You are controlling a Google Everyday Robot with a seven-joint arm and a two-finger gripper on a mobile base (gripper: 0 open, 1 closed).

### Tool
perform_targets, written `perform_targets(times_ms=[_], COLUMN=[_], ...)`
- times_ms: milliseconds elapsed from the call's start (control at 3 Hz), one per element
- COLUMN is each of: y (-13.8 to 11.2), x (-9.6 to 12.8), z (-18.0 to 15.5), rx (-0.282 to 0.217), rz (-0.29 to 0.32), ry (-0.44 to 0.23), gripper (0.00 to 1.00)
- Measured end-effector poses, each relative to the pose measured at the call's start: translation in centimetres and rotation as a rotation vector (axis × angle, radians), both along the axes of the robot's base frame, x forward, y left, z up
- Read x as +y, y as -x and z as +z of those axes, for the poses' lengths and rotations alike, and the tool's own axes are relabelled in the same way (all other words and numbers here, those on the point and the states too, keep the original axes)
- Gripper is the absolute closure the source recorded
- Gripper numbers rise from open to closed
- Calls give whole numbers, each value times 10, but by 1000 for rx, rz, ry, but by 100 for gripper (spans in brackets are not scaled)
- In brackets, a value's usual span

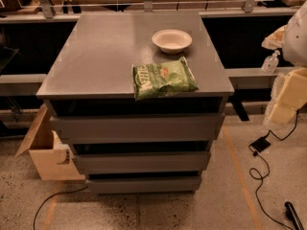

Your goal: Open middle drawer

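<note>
The grey cabinet (100, 56) stands in the middle of the camera view with three stacked drawer fronts. The middle drawer (141, 161) is the second front, plain dark grey and handleless. Its front lines up with the fronts above and below, and none of its interior shows. The top drawer (136, 127) and the bottom drawer (144, 183) look the same. My gripper (287, 96) shows as pale yellow and white parts at the right edge, level with the cabinet top. It is well to the right of the drawers and touches nothing.
A white bowl (171, 40) and a green chip bag (163, 78) lie on the cabinet top. An open cardboard box (45, 150) sits on the floor at the cabinet's left. Black cables (261, 174) run over the floor at the right. A bottle (271, 61) stands on a bench behind.
</note>
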State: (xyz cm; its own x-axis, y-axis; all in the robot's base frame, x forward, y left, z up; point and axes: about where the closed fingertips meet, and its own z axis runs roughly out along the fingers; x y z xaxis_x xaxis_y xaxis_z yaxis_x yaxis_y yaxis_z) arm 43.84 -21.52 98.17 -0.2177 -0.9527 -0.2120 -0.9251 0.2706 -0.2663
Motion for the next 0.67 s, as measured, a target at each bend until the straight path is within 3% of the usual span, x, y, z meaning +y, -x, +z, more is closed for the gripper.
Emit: perform_targets(times_ms=[667], y=[19], x=[9], z=[-16], rx=[-6], rz=[33], ry=[6], gripper=[0])
